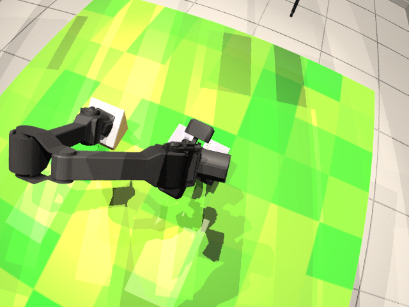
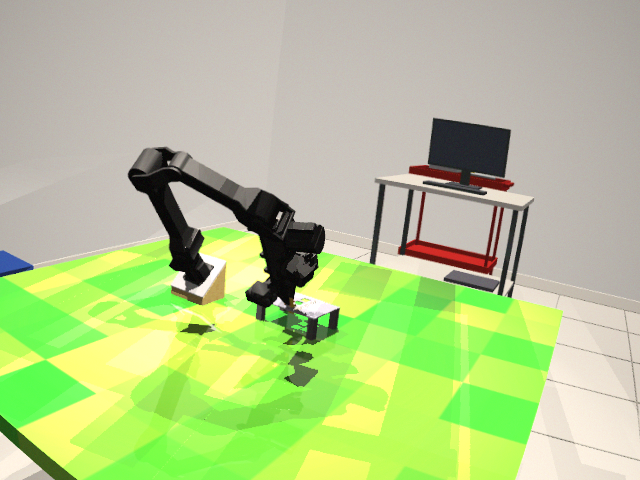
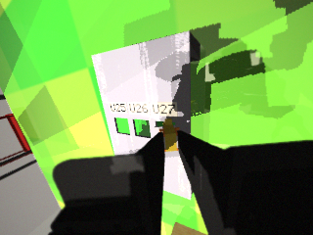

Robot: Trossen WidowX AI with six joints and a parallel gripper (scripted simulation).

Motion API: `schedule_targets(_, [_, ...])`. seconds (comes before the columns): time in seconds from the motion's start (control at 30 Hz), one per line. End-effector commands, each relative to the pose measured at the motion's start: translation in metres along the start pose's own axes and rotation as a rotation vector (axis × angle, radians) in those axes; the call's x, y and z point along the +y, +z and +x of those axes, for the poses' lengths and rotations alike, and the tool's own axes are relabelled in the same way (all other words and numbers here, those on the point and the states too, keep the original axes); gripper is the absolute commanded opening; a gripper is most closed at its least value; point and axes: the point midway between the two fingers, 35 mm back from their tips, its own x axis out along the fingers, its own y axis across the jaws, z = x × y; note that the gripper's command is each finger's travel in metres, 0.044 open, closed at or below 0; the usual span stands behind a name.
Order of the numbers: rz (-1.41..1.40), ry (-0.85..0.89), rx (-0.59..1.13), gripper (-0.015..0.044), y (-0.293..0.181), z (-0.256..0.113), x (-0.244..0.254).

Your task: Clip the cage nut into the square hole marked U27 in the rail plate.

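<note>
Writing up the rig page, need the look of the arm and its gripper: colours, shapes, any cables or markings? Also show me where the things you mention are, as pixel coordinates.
The arm (image 1: pixel 108 165) (image 2: pixel 214 184) is matte black to dark grey: chunky links with rounded, drum-like joints. The gripper (image 2: pixel 290 302) (image 3: pixel 169 136) is black too, with blocky, rounded-corner bodies and fingers tapering to narrow tips. I can make out no cables, sleeves or markings on either.

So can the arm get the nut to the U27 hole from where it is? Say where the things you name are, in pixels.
Probably yes: the pincer (image 2: pixel 291 304) (image 3: pixel 169 136) grips the nut (image 3: pixel 170 139) right beside the hole (image 3: pixel 159 124), with nothing evident between, though the nut partly hides it.
</note>
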Motion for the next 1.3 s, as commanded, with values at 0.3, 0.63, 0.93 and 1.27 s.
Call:
schedule_targets(0.3, [-0.003, -0.028, 0.001, 0.0032, -0.0002, 0.0006, 0.0015])
schedule_targets(0.63, [-0.003, -0.042, 0.001, 0.0032, -0.0001, 0.0007, 0.0019])
schedule_targets(0.93, [-0.003, -0.042, 0.001, 0.0032, 0.0001, 0.0003, 0.0017])
schedule_targets(1.27, [-0.003, -0.049, 0.001, 0.0032, 0.0002, 0.0, 0.0019])
